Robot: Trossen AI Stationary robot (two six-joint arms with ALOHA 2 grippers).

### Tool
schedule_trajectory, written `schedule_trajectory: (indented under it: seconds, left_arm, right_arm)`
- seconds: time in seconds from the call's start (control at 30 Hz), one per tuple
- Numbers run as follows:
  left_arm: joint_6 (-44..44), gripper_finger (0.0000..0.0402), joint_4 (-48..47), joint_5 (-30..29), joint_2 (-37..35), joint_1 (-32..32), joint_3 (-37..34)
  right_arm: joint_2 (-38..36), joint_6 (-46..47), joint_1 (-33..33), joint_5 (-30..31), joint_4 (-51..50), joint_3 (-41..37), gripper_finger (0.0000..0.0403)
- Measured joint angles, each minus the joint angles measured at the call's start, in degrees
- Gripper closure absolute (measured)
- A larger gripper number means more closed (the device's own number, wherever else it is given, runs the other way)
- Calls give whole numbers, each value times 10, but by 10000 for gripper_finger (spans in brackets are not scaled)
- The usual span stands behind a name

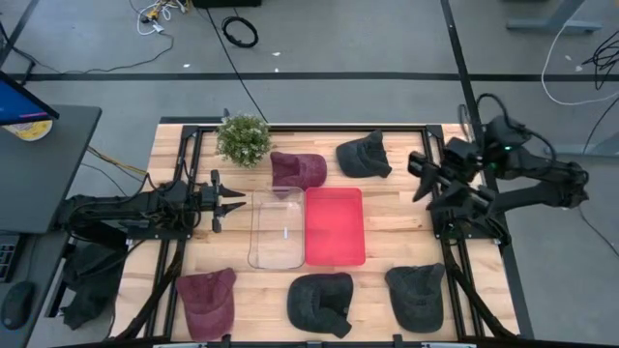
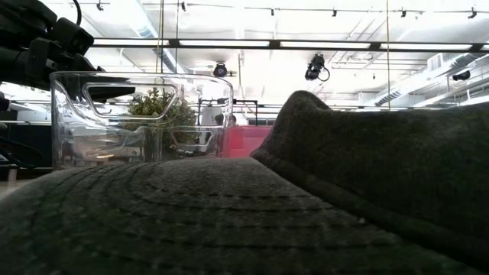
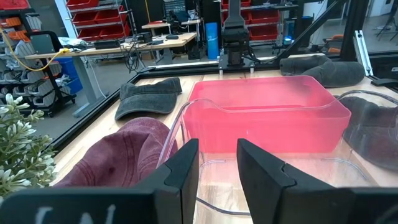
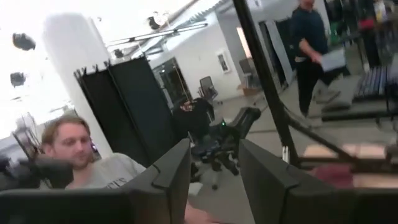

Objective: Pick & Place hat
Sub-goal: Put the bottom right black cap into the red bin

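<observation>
Several hats lie flat on the wooden table: a maroon hat (image 1: 297, 170) and a dark hat (image 1: 365, 155) at the far side, a maroon hat (image 1: 207, 302) and two dark hats (image 1: 322, 302) (image 1: 418, 293) along the near edge. My left gripper (image 1: 238, 205) (image 3: 217, 149) stands open at the table's left, level, its fingers pointing at the clear bin (image 1: 277, 228). My right gripper (image 1: 418, 177) (image 4: 214, 149) is open and raised at the table's right, with nothing between its fingers. Neither gripper touches a hat.
A clear bin (image 3: 186, 118) and a red bin (image 1: 335, 226) (image 3: 267, 118) stand side by side mid-table. A small potted plant (image 1: 243, 138) is at the far left. A black frame (image 1: 193, 145) rims the table. The near dark hat (image 2: 306, 206) fills the low view. People show beyond the table in the right wrist view.
</observation>
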Motion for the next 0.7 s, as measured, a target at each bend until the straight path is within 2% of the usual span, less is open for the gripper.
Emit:
schedule_trajectory:
  seconds: [0.2,0.27,0.5,0.7]
  left_arm:
    - [0,287,0,0,0,0,0]
    - [0,287,0,0,0,0,0]
    - [0,287,0,0,0,0,0]
    - [0,287,0,0,0,0,0]
  right_arm:
    - [39,55,51,12,-31,0,261]
    - [50,71,85,19,-32,0,261]
    - [71,114,221,100,-30,0,261]
    - [71,115,329,153,-12,0,261]
